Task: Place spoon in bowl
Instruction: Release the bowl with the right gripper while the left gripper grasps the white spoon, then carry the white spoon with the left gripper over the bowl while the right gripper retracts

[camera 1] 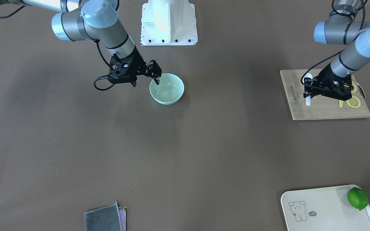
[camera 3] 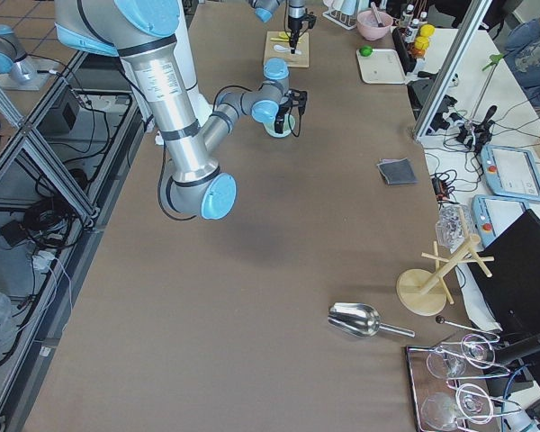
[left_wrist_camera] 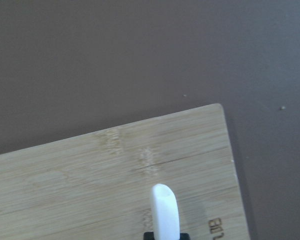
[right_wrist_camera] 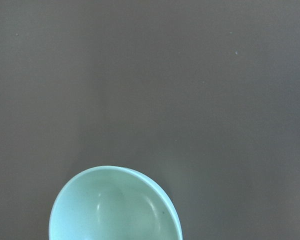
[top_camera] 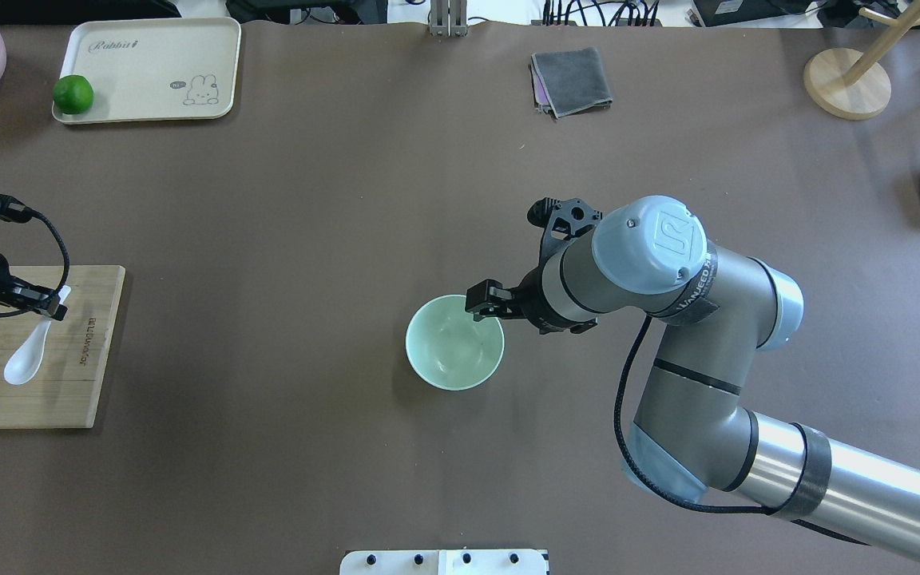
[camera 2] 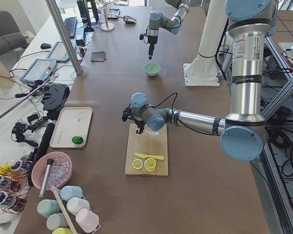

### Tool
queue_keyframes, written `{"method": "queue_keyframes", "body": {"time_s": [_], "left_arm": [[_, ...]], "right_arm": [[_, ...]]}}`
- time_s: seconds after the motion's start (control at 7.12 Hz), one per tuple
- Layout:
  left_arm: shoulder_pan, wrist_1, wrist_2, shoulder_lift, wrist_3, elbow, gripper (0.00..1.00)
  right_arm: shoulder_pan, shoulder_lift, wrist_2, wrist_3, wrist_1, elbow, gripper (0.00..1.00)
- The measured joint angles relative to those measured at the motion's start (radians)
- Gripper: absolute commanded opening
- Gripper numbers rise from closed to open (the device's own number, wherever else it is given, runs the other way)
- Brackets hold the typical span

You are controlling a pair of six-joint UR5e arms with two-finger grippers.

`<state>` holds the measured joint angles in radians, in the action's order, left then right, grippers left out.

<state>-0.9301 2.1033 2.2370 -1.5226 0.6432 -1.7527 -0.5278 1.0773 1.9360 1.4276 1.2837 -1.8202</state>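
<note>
Front view: left gripper (camera 1: pixel 307 93) looks clamped on the handle of the spoon (camera 1: pixel 309 77) over the cutting board (camera 1: pixel 320 110) at the right of the view (camera 1: pixel 185 154), well apart from the mid-table bowl (camera 1: pixel 169 91), so I log pickup under way, carry and drop pending. Overhead: right gripper (top_camera: pixel 485 305) sits at the bowl's rim; it is open, not pinching. Side views: brown surface, lime (camera 2: pixel 77 141) on a tray (camera 2: pixel 68 122) near the table's edge, operator desk (camera 2: pixel 5 112) along that same edge.
</note>
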Motion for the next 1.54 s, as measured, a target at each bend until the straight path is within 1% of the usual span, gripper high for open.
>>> {"method": "queue_keyframes", "body": {"time_s": [0.14,0.28,0.42,0.56,0.7,0.84,0.98,1.12,1.26,1.4,1.54], "left_arm": [[-0.001,-0.011,0.04,-0.028,0.044,-0.043,0.0],[-0.001,-0.02,0.077,-0.088,0.115,-0.063,0.0],[0.01,-0.033,0.093,-0.177,0.212,-0.067,0.0],[0.055,-0.055,0.088,-0.281,0.321,-0.064,0.0],[0.127,-0.094,0.045,-0.394,0.421,-0.048,0.0],[0.2,-0.145,-0.03,-0.504,0.485,-0.017,0.0],[0.273,-0.184,-0.112,-0.606,0.529,0.03,0.0],[0.331,-0.201,-0.178,-0.704,0.577,0.098,0.0],[0.368,-0.206,-0.212,-0.772,0.607,0.152,0.67],[0.386,-0.205,-0.23,-0.8,0.616,0.176,0.98],[0.395,-0.202,-0.253,-0.807,0.617,0.183,0.98]], "right_arm": [[-0.033,0.018,0.035,-0.007,0.025,-0.027,1.0],[-0.081,0.058,0.085,-0.033,0.04,-0.057,1.0],[-0.135,0.11,0.132,-0.097,0.046,-0.081,1.0],[-0.191,0.169,0.166,-0.186,0.047,-0.093,1.0],[-0.246,0.223,0.197,-0.276,0.047,-0.096,1.0],[-0.302,0.273,0.23,-0.366,0.046,-0.095,1.0],[-0.357,0.321,0.261,-0.458,0.046,-0.092,1.0],[-0.396,0.359,0.278,-0.527,0.044,-0.089,1.0],[-0.413,0.378,0.284,-0.56,0.044,-0.086,1.0],[-0.42,0.392,0.285,-0.571,0.041,-0.085,1.0],[-0.423,0.407,0.285,-0.576,0.038,-0.086,1.0]]}}
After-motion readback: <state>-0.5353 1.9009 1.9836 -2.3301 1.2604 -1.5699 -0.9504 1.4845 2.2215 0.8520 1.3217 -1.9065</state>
